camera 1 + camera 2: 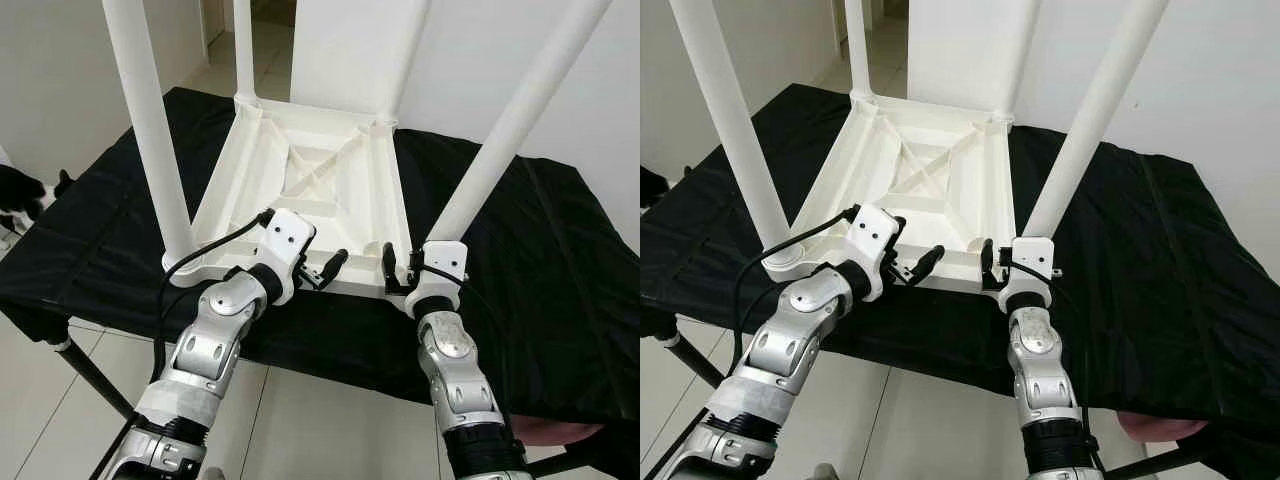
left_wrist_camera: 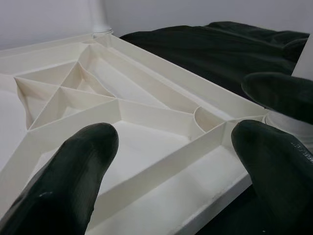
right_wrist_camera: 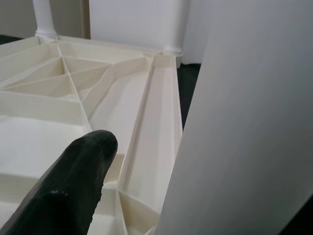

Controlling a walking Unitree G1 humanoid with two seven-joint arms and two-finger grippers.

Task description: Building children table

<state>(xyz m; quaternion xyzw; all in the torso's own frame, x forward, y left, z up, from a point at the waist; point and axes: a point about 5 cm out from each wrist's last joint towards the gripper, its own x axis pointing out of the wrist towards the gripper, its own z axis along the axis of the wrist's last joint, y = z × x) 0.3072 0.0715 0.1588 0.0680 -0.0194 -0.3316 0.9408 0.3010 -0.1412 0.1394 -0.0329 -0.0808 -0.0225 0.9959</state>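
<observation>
I am seeing both tools, left [image 1: 322, 268] and right [image 1: 398, 270], hovering at the upturned white table's [image 1: 310, 190] near edge on the black-draped worktop [image 1: 560, 270].

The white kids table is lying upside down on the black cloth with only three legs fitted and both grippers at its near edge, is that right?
Not quite: the upside-down white table has four legs fitted, not three, as the left eye view shows. It does lie on the black cloth, with the left gripper and right gripper at its near edge.

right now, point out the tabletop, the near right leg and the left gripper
tabletop [image 1: 320, 175]: left eye view, ribbed underside, centre.
near right leg [image 1: 500, 150]: left eye view, mid shaft.
left gripper [image 1: 325, 268]: left eye view, between the fingertips.
</observation>
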